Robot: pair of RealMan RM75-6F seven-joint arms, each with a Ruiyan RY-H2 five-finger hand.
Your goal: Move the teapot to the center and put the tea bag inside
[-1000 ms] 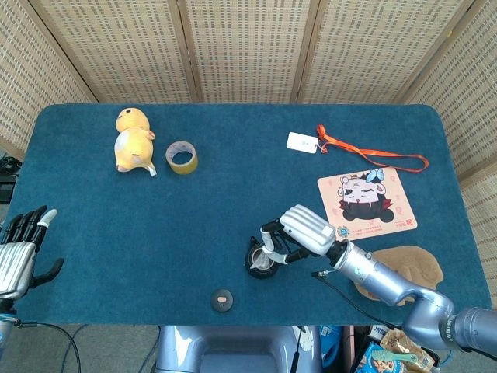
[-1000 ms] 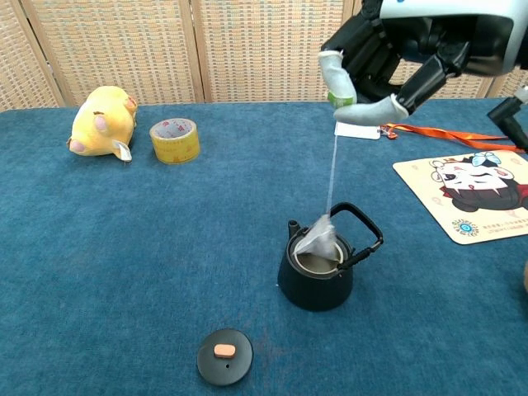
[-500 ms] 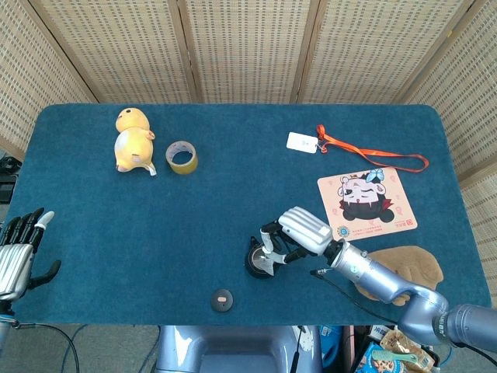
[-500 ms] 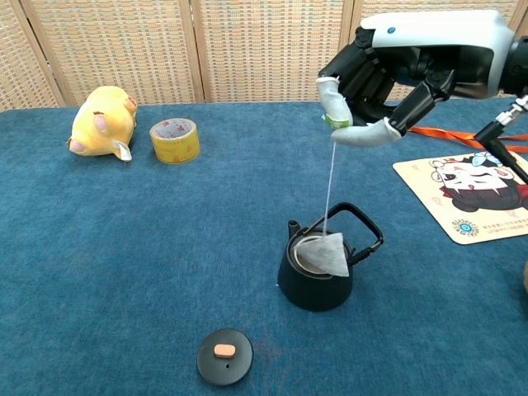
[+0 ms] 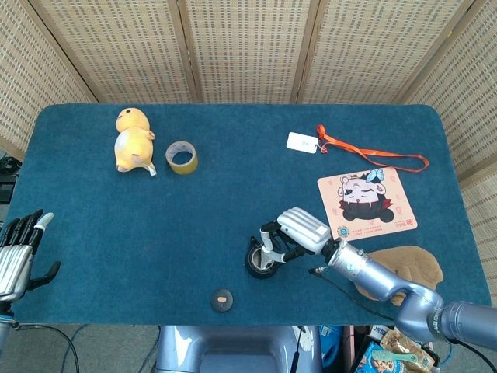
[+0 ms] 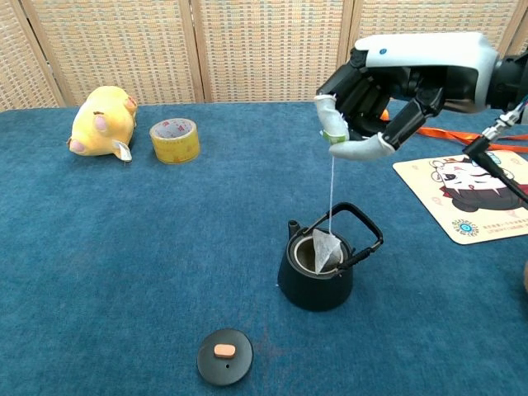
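Note:
The small black teapot (image 6: 316, 274) stands lidless near the table's front middle, its handle up; in the head view the teapot (image 5: 258, 262) is partly under my right hand. My right hand (image 6: 388, 82) hovers above it, pinching the tag of the tea bag's string between thumb and a finger. The white tea bag (image 6: 325, 250) hangs on that string and sits partly inside the pot's mouth. Its black lid (image 6: 224, 355) with an orange knob lies on the cloth in front of the pot. My left hand (image 5: 15, 252) hovers at the table's left edge, fingers apart, holding nothing.
A yellow plush toy (image 6: 102, 121) and a roll of yellow tape (image 6: 175, 139) lie at the back left. A cartoon mat (image 6: 467, 193), an orange lanyard (image 5: 373, 154) with a white card (image 5: 302, 142), and a brown pad (image 5: 411, 268) occupy the right side.
My right hand has come lower over the teapot, and the tea bag has sunk further into the pot's mouth, turning on its string. The left hand drew back slightly.

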